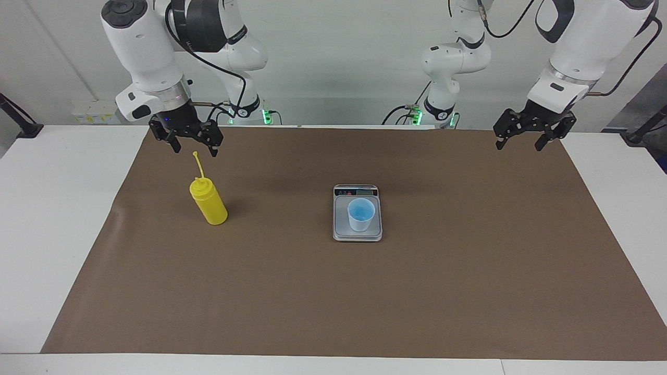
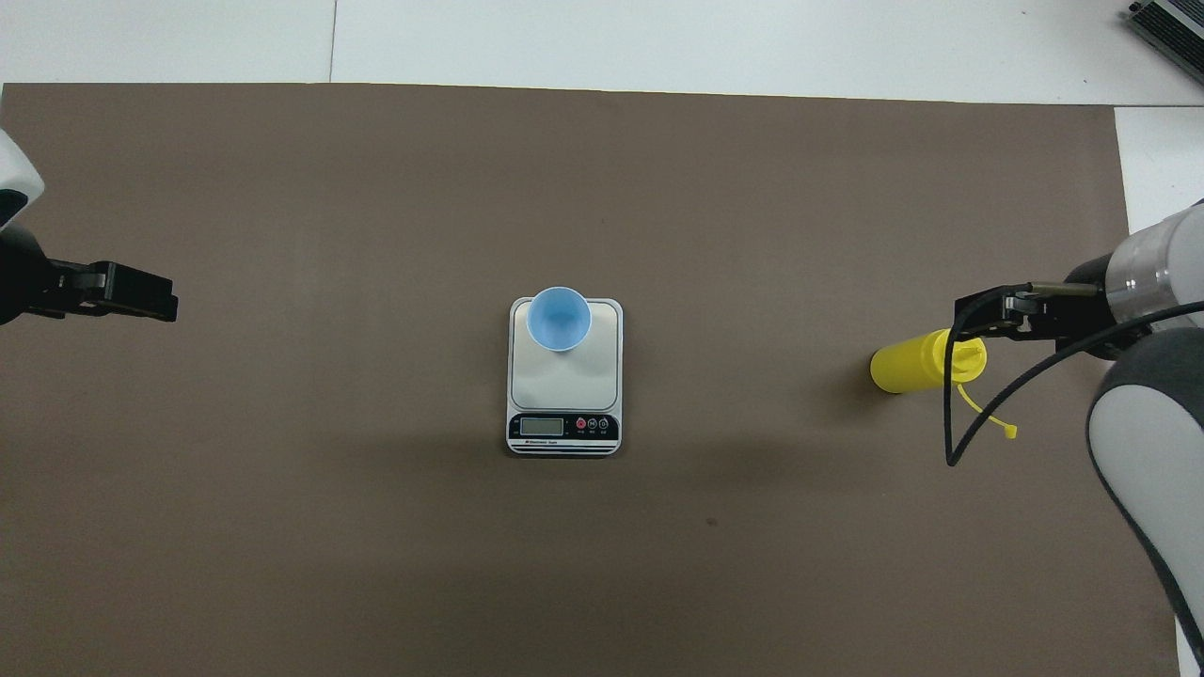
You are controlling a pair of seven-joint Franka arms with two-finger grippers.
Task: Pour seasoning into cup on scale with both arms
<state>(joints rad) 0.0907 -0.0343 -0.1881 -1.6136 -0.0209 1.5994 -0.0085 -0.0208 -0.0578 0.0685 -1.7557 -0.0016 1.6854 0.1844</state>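
The yellow seasoning bottle [image 1: 209,204] [image 2: 908,367] stands upright on the brown mat toward the right arm's end, its cap strap sticking up. My right gripper [image 1: 195,150] [image 2: 978,315] hangs open just above the strap's tip, holding nothing and touching nothing. At the middle of the mat lies the silver scale [image 1: 341,232] [image 2: 562,381]. The pale blue cup [image 1: 360,213] [image 2: 559,318] stands upright on its plate, and its display strip faces the robots. My left gripper [image 1: 519,146] [image 2: 141,291] waits open and empty over the mat's edge at the left arm's end.
A brown mat [image 1: 365,291] covers most of the white table [image 1: 47,234], with white margins at both ends. The two arm bases [image 1: 440,107] stand at the robots' edge of the table.
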